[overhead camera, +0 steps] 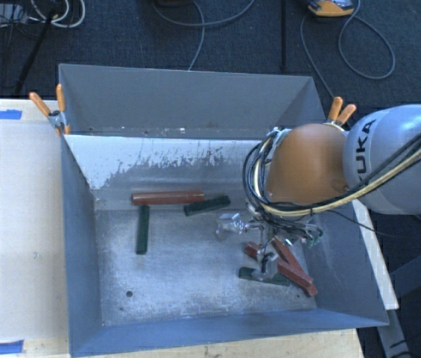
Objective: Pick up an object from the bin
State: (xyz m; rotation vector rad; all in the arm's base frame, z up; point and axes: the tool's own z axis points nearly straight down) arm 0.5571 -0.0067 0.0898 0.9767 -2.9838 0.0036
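Observation:
My gripper (267,258) reaches down at the bin's right side, under the orange cover, its fingertips among a small cluster of sticks. A red-brown stick (293,268) lies slanted just right of the fingertips. A dark green stick (264,277) lies below them on the bin floor. Another short red piece (252,252) shows at the left of the fingertips. Whether anything sits between the fingers is hidden.
Farther left on the bin floor lie a long red-brown stick (168,198), a dark green stick (207,205) beside its right end, and an upright dark green stick (142,230). The arm and its cables hang over the right wall.

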